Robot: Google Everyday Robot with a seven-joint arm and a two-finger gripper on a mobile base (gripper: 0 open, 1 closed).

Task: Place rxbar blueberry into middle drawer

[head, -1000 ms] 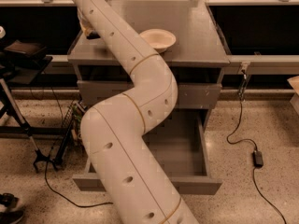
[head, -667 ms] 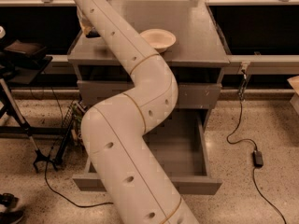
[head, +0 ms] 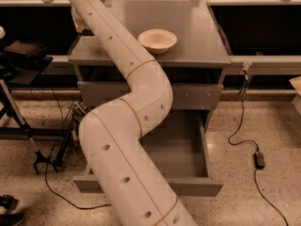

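My gripper is at the back left corner of the grey cabinet top, mostly hidden behind my own white arm. The arm sweeps from the bottom of the view up to that corner. The rxbar blueberry does not show; it may be behind the arm or the gripper. The middle drawer is pulled out towards me below a shut grey drawer front. The part of its inside that shows is bare, and its left half is covered by the arm.
A pale round bowl stands on the cabinet top, right of the arm. A black stand and a cart are at the left. A cable with a black power brick lies on the floor at the right.
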